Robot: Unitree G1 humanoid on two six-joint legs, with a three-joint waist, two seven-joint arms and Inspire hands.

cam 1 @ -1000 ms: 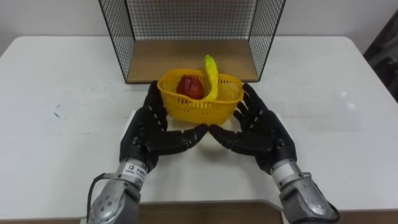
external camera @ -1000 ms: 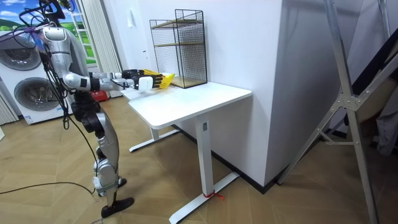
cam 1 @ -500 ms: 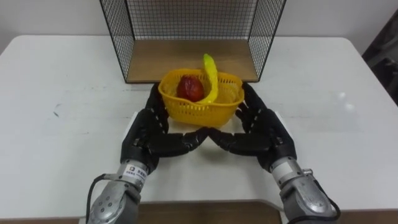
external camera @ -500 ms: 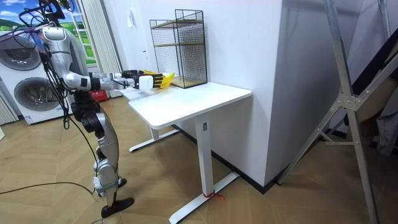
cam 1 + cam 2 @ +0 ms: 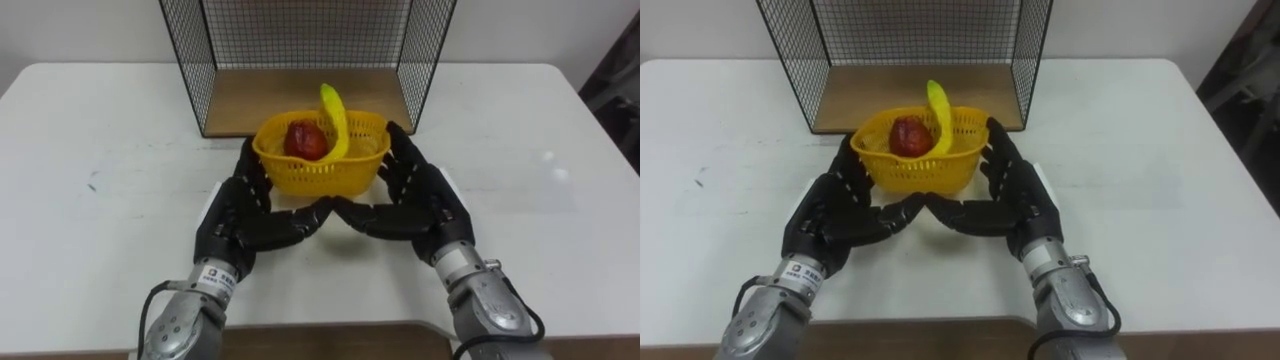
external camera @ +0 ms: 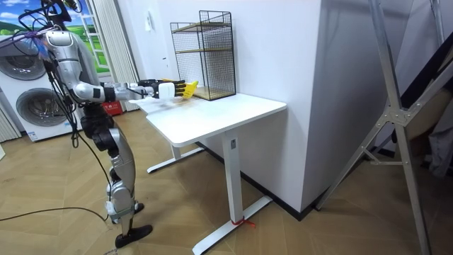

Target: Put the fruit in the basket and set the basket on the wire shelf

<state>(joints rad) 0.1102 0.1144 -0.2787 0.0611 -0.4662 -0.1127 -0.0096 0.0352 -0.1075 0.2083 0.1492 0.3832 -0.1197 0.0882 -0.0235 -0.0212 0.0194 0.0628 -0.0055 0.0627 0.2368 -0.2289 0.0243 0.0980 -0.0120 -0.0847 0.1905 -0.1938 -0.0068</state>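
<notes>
1. Counter (image 5: 110, 150): white and bare apart from the items listed. The robot stands at the end on the room view's left, with both arms stretched out over the near edge at about mid-width.

2. Left hand (image 5: 240, 215): black, fingers straight and lying flat against the basket's left wall, thumb reaching inward under its front. It is not curled around anything.

3. Right hand (image 5: 415, 205): mirrors the left, with straight fingers pressed to the basket's right wall. Its thumb meets the other thumb just in front of the basket. Together the two hands cradle the basket between them.

4. Basket (image 5: 320, 170): yellow plastic with slotted sides, held between the two hands past the counter's middle. It sits just in front of the shelf's open side, with its rim near the shelf's front edge. Whether its base is raised off the counter cannot be told.

5. Red fruit (image 5: 305, 140): inside the basket, left of centre.

6. Banana (image 5: 337, 125): inside the basket, leaning upright so that its tip rises above the rim.

7. Wire shelf (image 5: 305, 35): a black mesh cage at the middle of the counter's far edge. Its wooden floor (image 5: 260, 95) has nothing on it.

Status: the fruit-loading step appears complete, since no fruit lies loose on the counter. What remains is carrying the basket forward through the opening, setting it on the wooden floor and withdrawing both hands. Clearance against the mesh side panels looks tight.
</notes>
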